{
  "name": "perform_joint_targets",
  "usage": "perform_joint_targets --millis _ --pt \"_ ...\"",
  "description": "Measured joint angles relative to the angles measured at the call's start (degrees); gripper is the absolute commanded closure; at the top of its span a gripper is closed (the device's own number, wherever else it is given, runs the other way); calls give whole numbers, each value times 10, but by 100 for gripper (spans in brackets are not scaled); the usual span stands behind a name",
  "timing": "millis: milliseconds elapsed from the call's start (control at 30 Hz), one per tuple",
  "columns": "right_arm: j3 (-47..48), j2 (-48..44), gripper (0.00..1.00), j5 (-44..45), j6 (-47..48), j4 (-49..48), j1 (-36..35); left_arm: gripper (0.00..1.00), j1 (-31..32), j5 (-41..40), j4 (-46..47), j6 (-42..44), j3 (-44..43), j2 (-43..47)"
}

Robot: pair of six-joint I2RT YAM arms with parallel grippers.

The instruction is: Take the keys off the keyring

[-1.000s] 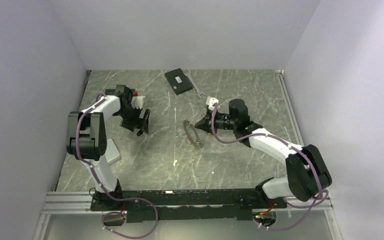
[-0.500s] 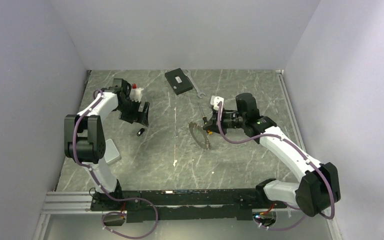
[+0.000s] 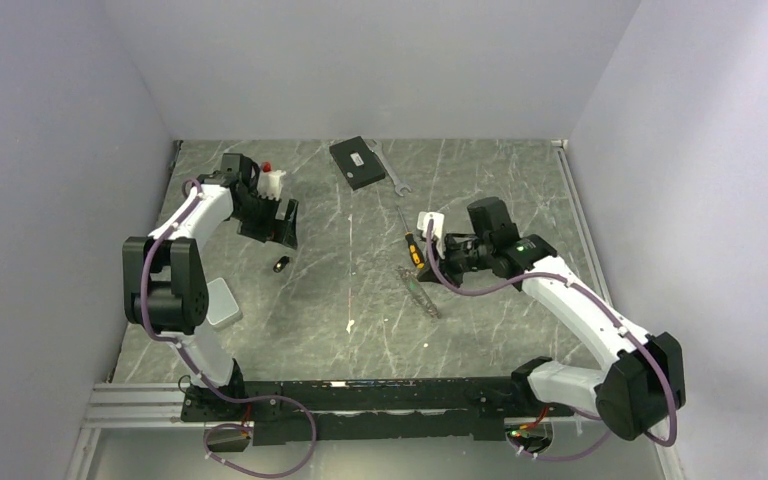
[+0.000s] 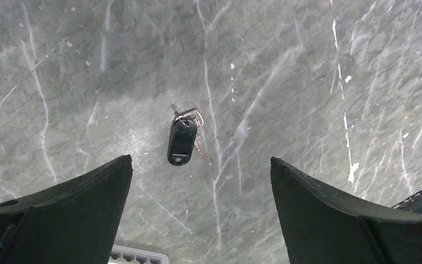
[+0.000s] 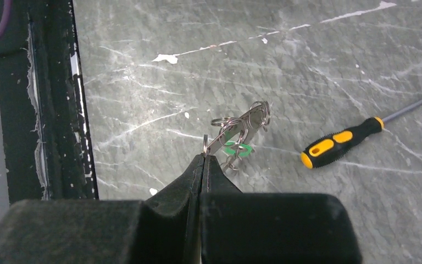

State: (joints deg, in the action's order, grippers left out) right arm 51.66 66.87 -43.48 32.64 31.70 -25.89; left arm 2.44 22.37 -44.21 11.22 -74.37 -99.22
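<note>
My right gripper [image 5: 204, 155] is shut on the rim of the keyring [image 5: 236, 129], a thin silvery hoop held edge-on above the table. A green tag [image 5: 236, 147] and small grey keys [image 5: 257, 116] hang bunched along it. From above, the keyring [image 3: 420, 288] slants down from the right gripper [image 3: 430, 262]. My left gripper [image 3: 282, 222] stands open at the far left with nothing between its fingers. Below the left gripper [image 4: 200, 159], a black fob [image 4: 180, 141] with small keys [image 4: 198, 132] on a ring lies flat on the table.
A yellow-and-black screwdriver [image 3: 412, 245] lies just beyond the keyring. A black box [image 3: 357, 162] and a silver wrench [image 3: 390, 172] sit at the back. A pale block [image 3: 218, 302] rests by the left arm. The black base rail [image 5: 49, 110] runs along the near edge.
The right gripper has carried the keyring to the right and nearer, turning it edge-on. The left gripper has opened fully and drawn back from the black fob, which stays on the table.
</note>
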Motion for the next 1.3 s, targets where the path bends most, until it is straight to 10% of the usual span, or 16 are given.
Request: perform_joint_targets --millis 900,1300 --pt "47 336 100 15 -164 -241 -165 0 -7 78 3 -14 14 20" --pt "68 366 55 15 -187 -253 -166 1 -9 105 5 -14 21 20"
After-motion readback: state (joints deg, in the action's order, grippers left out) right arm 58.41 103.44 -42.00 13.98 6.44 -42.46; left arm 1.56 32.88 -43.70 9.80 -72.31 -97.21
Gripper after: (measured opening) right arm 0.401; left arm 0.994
